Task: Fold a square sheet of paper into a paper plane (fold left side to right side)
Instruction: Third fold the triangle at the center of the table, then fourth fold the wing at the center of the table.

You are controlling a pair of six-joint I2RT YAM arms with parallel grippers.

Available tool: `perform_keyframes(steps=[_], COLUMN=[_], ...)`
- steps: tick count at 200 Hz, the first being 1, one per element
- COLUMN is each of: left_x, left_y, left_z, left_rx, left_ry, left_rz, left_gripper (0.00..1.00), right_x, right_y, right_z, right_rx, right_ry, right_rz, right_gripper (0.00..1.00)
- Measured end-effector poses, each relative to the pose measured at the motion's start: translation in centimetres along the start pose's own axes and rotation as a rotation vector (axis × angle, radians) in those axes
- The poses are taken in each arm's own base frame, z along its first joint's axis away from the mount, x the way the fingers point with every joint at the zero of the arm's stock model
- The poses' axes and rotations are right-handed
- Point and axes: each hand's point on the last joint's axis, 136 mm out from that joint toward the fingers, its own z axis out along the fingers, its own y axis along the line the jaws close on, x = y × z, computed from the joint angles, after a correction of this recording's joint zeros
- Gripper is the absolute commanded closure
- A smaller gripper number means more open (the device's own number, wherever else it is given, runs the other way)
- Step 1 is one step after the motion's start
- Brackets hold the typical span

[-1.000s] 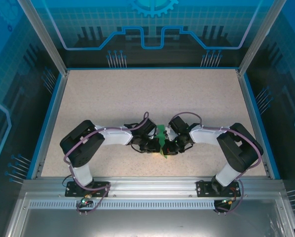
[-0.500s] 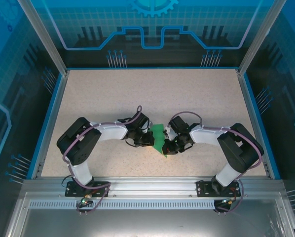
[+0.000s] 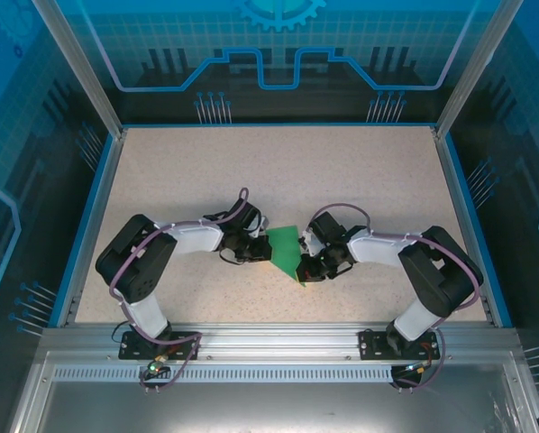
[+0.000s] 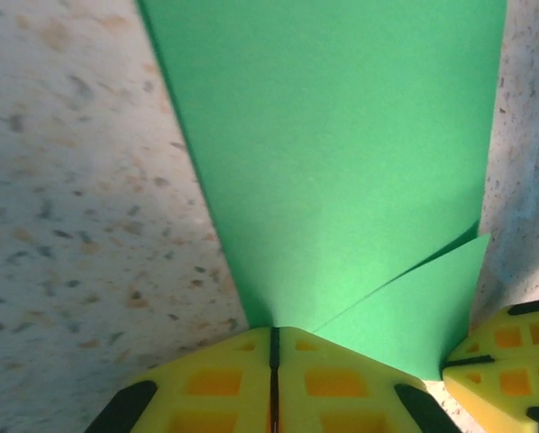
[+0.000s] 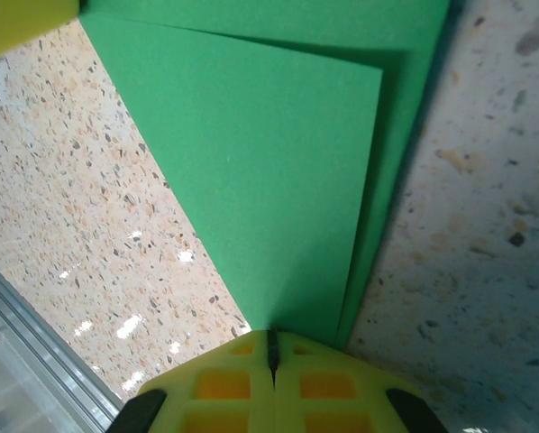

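Observation:
The square sheet of paper (image 3: 286,247) is bright green and folded into overlapping layers. It sits low over the table centre, between both grippers. My left gripper (image 3: 265,256) is shut at its left edge. In the left wrist view the yellow fingers (image 4: 215,383) meet at the left gripper (image 4: 274,332), and the paper (image 4: 342,153) fans out from the seam. My right gripper (image 3: 303,270) is shut on the paper's near right corner. In the right wrist view two stacked green layers (image 5: 269,180) run from the right gripper's (image 5: 270,336) closed seam.
The speckled beige table (image 3: 278,171) has a blue rim, and glass walls stand behind and at the sides. A metal rail (image 3: 269,338) runs along the near edge by the arm bases. The other gripper's yellow finger (image 4: 508,356) sits close at the paper's corner.
My left arm has drawn back to the left across the paper. More of the green shape shows, as the left gripper no longer covers it. The right arm has hardly moved.

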Motion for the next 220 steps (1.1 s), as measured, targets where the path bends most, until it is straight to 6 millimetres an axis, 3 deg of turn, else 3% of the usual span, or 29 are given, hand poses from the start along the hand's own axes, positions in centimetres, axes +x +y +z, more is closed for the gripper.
perform_keyframes(steps=[21, 52, 67, 99, 113, 134, 176, 220], left_x=[-0.7, -1.2, -1.2, -0.3, 0.3, 1.4, 2.0, 2.9], left_y=[1.4, 3.2, 3.0, 1.6, 1.0, 0.1, -2.5, -2.4], left_z=[-0.9, -3.0, -4.0, -5.1, -5.0, -4.4, -3.3, -1.0], left_rx=[-0.039, -0.094, -0.082, 0.001, 0.045, 0.096, 0.182, 0.171], left_ry=[-0.032, -0.087, -0.112, -0.128, -0.122, -0.095, -0.074, -0.028], left_rz=[-0.025, -0.051, -0.055, -0.113, -0.144, -0.188, -0.223, -0.263], left_gripper=[0.86, 0.75, 0.68, 0.58, 0.53, 0.47, 0.41, 0.41], right_x=[0.3, 0.4, 0.3, -0.8, -1.3, -1.9, -2.3, -2.7], right_y=[0.0, 0.0, 0.1, 0.8, 0.9, 0.8, -0.1, -0.1], right_z=[-0.1, -0.4, -1.1, -3.8, -5.0, -5.9, -4.7, -4.8], right_rx=[-0.003, 0.0, 0.009, 0.044, 0.068, 0.1, 0.136, 0.15], right_ry=[-0.005, -0.014, -0.036, -0.153, -0.208, -0.26, -0.223, -0.234], right_rz=[-0.003, -0.013, -0.031, -0.123, -0.166, -0.221, -0.244, -0.267], right_gripper=[1.0, 0.87, 0.83, 0.61, 0.5, 0.42, 0.41, 0.4])
